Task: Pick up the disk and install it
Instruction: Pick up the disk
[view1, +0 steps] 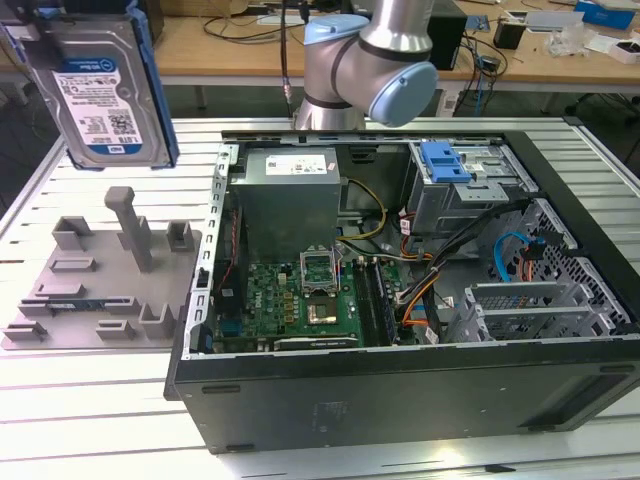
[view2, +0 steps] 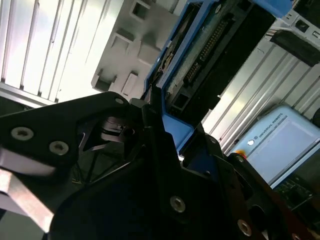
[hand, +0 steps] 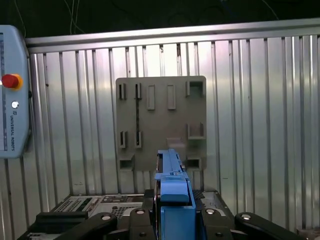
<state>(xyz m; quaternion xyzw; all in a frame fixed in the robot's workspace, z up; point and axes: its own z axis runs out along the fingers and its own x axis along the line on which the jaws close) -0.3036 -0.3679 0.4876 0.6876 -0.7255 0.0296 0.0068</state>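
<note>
The disk (view1: 100, 90), a silver drive with a white-and-blue label in a blue carrier, hangs upright in the air at the exterior view's upper left, above the grey fixture plate (view1: 100, 280). In both wrist views my gripper (hand: 172, 212) is shut on the disk's blue carrier edge (hand: 172, 185). The black fingers (view2: 150, 125) clamp the carrier from both sides. The second wrist view shows the disk's underside (view2: 210, 45) with its connector row. Seen from the first wrist view, the fixture plate (hand: 160, 120) lies well below the disk.
The open computer case (view1: 400, 390) lies on the slatted metal table, to the exterior view's right of the fixture. Inside it are a grey box with a white sticker (view1: 290, 190), a drive cage with a blue handle (view1: 445, 160), the motherboard and cables. A pendant (hand: 12, 100) rests on the table.
</note>
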